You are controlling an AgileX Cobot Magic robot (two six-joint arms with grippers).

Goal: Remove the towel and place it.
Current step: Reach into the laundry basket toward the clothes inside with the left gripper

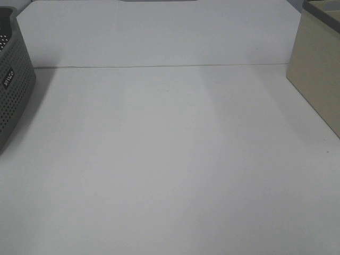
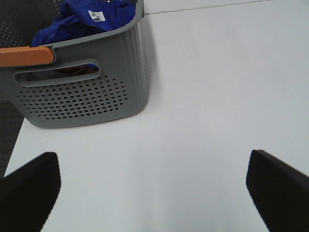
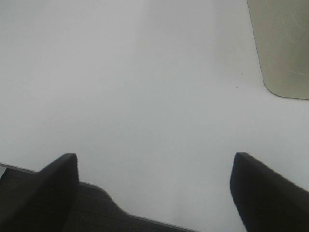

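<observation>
The royal-blue towel [image 2: 79, 19] lies bunched inside the grey perforated basket [image 2: 82, 96], its small white label [image 2: 96, 16] facing up. In the exterior high view only the basket's side [image 1: 13, 90] shows at the left edge; the towel is hidden there. My left gripper [image 2: 152, 193] is open, its two black fingers far apart over the white table, well short of the basket and holding nothing. My right gripper [image 3: 154, 188] is open too, empty, above bare table near its front edge. Neither gripper appears in the exterior high view.
The basket has an orange handle [image 2: 26, 56] on its rim. A beige box [image 1: 319, 79] stands at the right of the table, its rounded corner [image 3: 282, 48] visible from the right wrist. A seam [image 1: 159, 66] crosses the white table at the back.
</observation>
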